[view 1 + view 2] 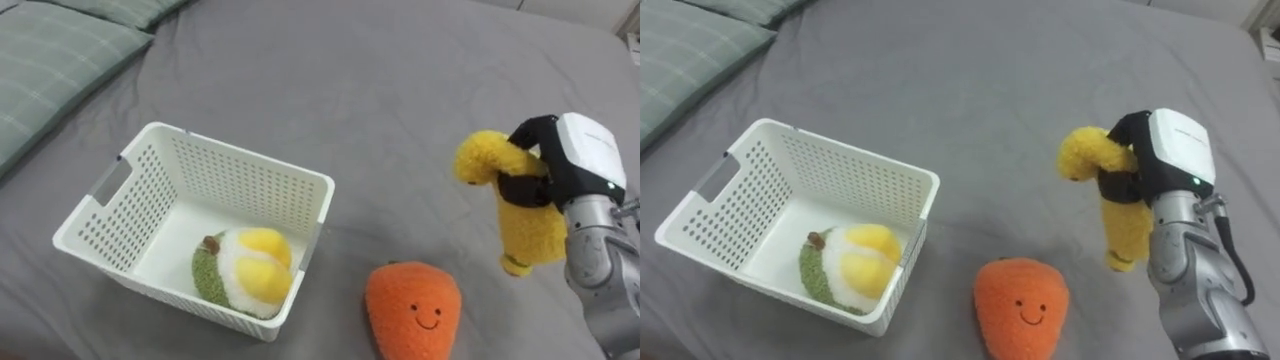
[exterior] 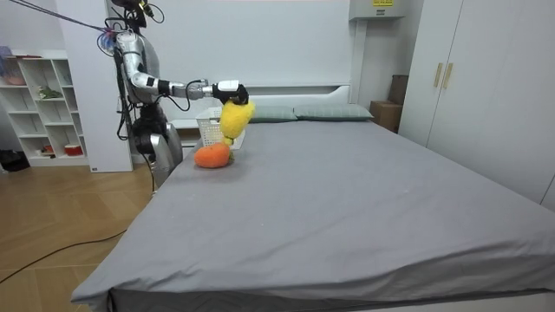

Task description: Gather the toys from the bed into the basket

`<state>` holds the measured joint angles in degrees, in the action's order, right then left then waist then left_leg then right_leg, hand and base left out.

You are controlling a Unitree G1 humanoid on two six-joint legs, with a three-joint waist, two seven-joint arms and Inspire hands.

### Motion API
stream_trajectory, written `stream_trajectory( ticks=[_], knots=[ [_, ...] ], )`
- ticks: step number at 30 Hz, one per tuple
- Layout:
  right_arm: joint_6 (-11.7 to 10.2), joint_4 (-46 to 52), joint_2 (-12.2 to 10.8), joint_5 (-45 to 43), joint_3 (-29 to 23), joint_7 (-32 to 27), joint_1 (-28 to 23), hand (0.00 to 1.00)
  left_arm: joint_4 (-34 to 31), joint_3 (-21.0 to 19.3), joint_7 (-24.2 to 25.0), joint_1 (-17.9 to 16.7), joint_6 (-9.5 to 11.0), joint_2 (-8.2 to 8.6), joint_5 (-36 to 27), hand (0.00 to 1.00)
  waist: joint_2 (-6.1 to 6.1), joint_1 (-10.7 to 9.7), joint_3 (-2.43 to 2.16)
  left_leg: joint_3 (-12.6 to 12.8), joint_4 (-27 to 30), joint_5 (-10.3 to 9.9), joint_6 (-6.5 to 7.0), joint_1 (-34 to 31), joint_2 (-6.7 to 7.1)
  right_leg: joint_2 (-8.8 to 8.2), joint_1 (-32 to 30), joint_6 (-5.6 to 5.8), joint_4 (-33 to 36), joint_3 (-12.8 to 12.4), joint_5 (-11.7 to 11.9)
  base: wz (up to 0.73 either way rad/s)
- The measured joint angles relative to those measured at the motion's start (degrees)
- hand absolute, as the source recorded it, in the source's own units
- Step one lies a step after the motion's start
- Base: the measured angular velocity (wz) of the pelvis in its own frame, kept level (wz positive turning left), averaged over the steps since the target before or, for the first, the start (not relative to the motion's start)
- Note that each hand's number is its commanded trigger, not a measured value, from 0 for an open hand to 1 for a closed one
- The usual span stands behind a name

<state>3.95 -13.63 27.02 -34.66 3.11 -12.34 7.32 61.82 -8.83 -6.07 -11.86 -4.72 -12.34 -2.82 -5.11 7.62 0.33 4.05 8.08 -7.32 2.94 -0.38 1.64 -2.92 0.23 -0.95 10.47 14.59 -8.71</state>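
- Left eye view: right hand [image 1: 565, 160] is curled round a yellow plush toy [image 1: 530, 225] and holds it off the bed, with the toy drooping below the grip. To its left, a white basket [image 1: 100, 200] holds a green-and-yellow plush [image 1: 245, 270]. An orange plush [image 1: 413, 310] lies on the grey sheet [image 1: 380, 90] just beside the basket, probably next.
- Room view: robot stands at the bed's edge on the room view's left, arm stretched out. White shelf unit [image 2: 39, 104] behind it, wardrobe [image 2: 486, 78] on the right, wood floor [image 2: 52, 225].
- Right eye view: dark fingers [image 1: 1122, 187] wrap the toy's middle. The height looks chosen to clear the basket wall.
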Motion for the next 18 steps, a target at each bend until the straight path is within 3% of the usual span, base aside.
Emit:
stream_trajectory(
  ticks=[5, 10, 18],
  knots=[
    [1.0, 10.2, 0.0, 1.4, 0.0, 1.3, 0.0, 1.00, -0.3, 0.0, -1.1, 0.6, 0.2, 0.31, 0.1, 0.00, -0.40, -0.9, -0.05, 0.7, -0.3, -0.2, 0.06, 0.2, -0.04, 0.17, -0.1, 0.01, -0.1, -0.3, 0.0, -0.05],
    [0.9, 16.3, -0.5, 6.2, 0.0, 1.4, 0.0, 1.00, 0.1, 0.0, -3.3, 1.4, 1.2, 0.83, 0.0, 0.00, 0.12, -0.5, 0.18, 0.7, -0.7, -0.8, 0.11, 2.1, -0.08, 0.44, 1.6, 0.12, -0.3, -0.6, 0.0, -0.02],
    [1.0, 24.9, -3.3, 12.1, -0.4, 4.9, 0.0, 1.00, 1.5, -2.3, -4.4, 0.9, 1.3, 3.06, 0.3, 0.00, 0.54, -0.1, -0.01, 0.6, -0.7, -1.0, 0.14, 2.0, -0.13, 0.47, 1.8, 0.18, -0.7, -0.1, 0.0, 0.00]
  ],
)
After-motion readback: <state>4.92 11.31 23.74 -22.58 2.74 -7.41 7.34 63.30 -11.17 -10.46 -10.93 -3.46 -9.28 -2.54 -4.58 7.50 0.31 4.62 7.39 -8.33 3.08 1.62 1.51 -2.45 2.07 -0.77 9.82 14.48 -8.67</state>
